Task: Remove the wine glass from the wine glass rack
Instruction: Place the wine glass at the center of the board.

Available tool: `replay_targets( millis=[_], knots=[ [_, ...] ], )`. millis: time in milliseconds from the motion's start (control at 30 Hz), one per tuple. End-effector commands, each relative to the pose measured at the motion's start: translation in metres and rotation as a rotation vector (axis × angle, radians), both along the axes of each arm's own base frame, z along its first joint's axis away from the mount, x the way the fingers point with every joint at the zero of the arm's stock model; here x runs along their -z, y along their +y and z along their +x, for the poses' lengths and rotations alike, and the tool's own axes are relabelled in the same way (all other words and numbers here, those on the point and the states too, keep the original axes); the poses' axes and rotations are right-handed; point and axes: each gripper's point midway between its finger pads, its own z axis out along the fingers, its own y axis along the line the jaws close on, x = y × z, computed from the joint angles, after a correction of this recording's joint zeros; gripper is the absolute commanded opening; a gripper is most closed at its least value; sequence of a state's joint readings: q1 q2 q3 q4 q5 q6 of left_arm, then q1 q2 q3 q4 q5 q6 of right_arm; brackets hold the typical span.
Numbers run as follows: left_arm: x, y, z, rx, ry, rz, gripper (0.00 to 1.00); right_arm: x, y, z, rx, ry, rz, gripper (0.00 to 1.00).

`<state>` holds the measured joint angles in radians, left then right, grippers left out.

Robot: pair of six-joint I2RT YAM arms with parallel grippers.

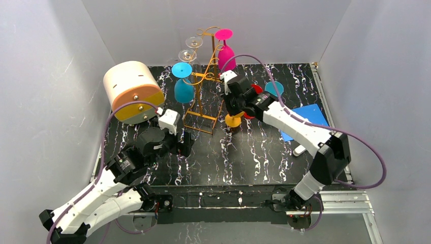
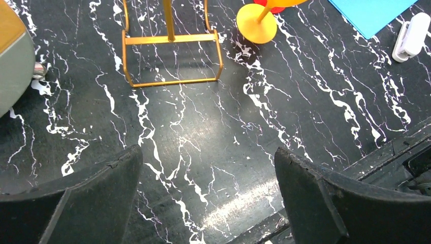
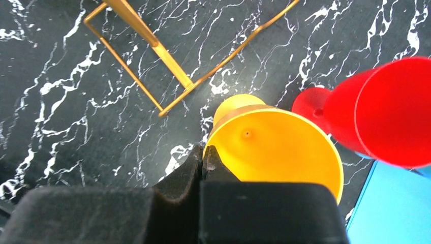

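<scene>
My right gripper (image 3: 203, 152) is clenched on the rim of the yellow wine glass (image 3: 274, 147), fingers pressed together over the edge. The glass leans, its foot touching the black marbled table (image 2: 213, 132) just right of the wine glass rack (image 2: 173, 38) base, off the wire. My left gripper (image 2: 208, 203) is released, fingers spread wide above bare table in front of the rack base.

Four glasses hang on the rack: one magenta (image 1: 226, 56), one blue (image 1: 183, 90), and two clear (image 1: 193, 42) (image 1: 186, 55). One red wine glass (image 3: 391, 112) sits just beside the yellow one. Also here are one cream-and-orange cylindrical box (image 1: 133, 91) left of the rack, one blue sheet (image 1: 310, 117) and one small white object (image 2: 411, 35) to the right.
</scene>
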<state>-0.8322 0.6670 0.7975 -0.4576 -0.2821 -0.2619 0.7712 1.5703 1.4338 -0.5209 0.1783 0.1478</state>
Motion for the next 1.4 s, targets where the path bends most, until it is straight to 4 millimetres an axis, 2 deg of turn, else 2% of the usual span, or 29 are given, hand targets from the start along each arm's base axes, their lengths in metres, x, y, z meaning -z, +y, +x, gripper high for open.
replay_targets(
  millis=[0,300,533,1000,1367],
  knots=[
    [-0.025,0.011,0.002,-0.03,-0.055,-0.003,0.98,-0.022,0.011,0.031,-0.026,-0.13,-0.037,0.01],
    [-0.026,0.019,-0.002,-0.052,-0.057,-0.01,0.98,0.009,0.031,0.05,-0.104,-0.119,-0.116,0.01],
    [-0.029,0.027,-0.004,-0.07,-0.068,-0.011,0.98,0.028,0.036,0.057,-0.111,-0.1,-0.147,0.01],
    [-0.027,0.025,-0.005,-0.063,-0.058,-0.004,0.98,0.018,0.026,0.056,-0.069,-0.142,-0.116,0.01],
    [-0.026,0.024,-0.005,-0.06,-0.052,-0.004,0.98,0.021,0.014,0.052,-0.043,-0.105,-0.119,0.01]
  ],
)
